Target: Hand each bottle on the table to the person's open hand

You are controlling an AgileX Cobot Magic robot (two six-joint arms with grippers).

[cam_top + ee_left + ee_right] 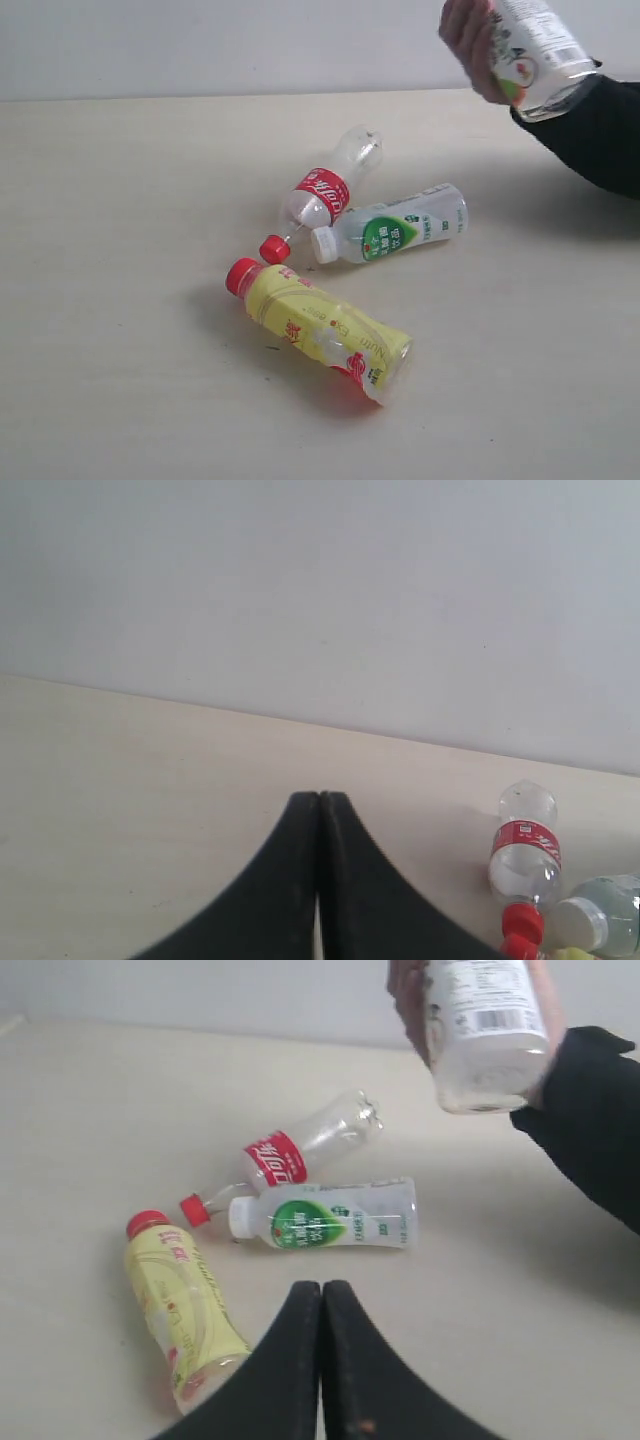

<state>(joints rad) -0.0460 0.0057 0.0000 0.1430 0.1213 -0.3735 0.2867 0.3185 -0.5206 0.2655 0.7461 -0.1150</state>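
Three bottles lie on their sides in a cluster on the desk. Nearest me is the yellow-wrapped bottle, its red cap pointing left and away. Behind it lies the green-white label bottle, its white cap close to the red cap of the red-label bottle. Both pairs of jaws are pressed shut with nothing between them. The green-white label bottle lies broadside just ahead of the right jaws, its long axis running the way they would part, so I judge a wrist turn is needed before any grasp. The left jaws sit well off to the side, farther away. Farthest back, the person's hand is wrapped round the floral-label bottle.
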